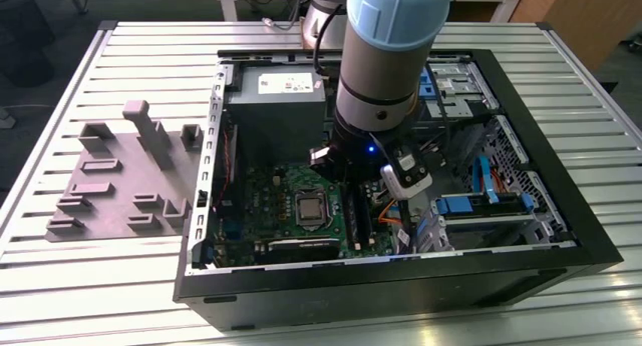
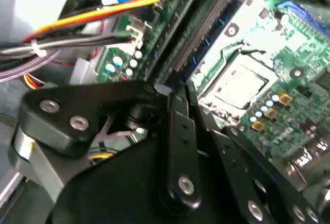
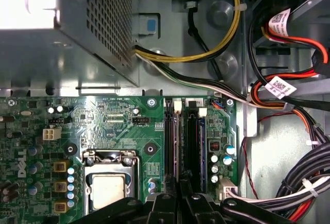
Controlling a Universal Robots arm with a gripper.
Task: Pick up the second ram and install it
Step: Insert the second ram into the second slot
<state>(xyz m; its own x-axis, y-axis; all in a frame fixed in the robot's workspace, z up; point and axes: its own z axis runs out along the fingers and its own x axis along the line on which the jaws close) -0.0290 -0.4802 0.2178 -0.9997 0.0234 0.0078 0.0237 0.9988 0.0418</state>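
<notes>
In the first wrist view the second ram (image 3: pixel 178 141) stands edge-on in a long black slot of the green motherboard (image 3: pixel 103 121), beside the CPU socket (image 3: pixel 108 188). My gripper (image 3: pixel 179 190) is shut on the stick's near part, fingers pressed close together. In the second wrist view the gripper (image 2: pixel 178 92) sits at the near end of the stick (image 2: pixel 203 28), which runs away along the slots. In the exterior view the arm reaches down into the open computer case, and the gripper (image 1: pixel 351 184) is low over the board's slots.
A neighbouring slot holds another bluish stick (image 3: pixel 202 141). The power supply (image 1: pixel 276 109) stands behind the board. Cable bundles (image 3: pixel 289 105) and blue drive bays (image 1: pixel 482 203) crowd the exterior view's right. A grey plastic holder (image 1: pixel 120 177) lies outside the case on the slatted table.
</notes>
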